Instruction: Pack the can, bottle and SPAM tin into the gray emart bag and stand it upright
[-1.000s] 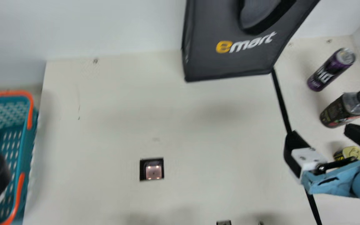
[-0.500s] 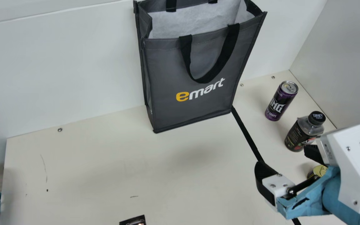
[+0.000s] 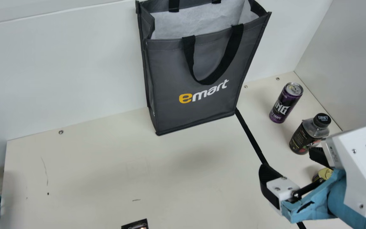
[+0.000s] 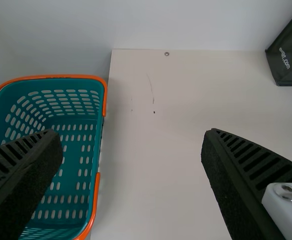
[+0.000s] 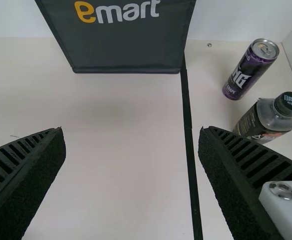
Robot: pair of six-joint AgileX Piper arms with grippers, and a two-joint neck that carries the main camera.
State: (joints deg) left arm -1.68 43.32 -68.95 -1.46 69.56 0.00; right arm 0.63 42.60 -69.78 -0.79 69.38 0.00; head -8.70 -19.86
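Observation:
My right gripper is open and empty at the right of the main view, over the table; in the right wrist view this gripper has its fingers wide apart. The gray emart bag stands upright at the back, its mouth open and pale lining showing. Right of it stand the purple can and the dark-capped bottle. A yellow-topped tin, presumably the SPAM, is partly hidden behind my right gripper. In the left wrist view my left gripper is open, with nothing held.
A teal basket with orange handles stands at the left, beside the table's edge. A black strip runs along the table from the bag's right corner. A dark square object lies at the main view's bottom. White walls border the back and right.
The neck camera has turned, shifting the whole main view between the earliest picture and the later ones. Neither the right arm nor the bag, can and bottle has visibly moved over the last half second.

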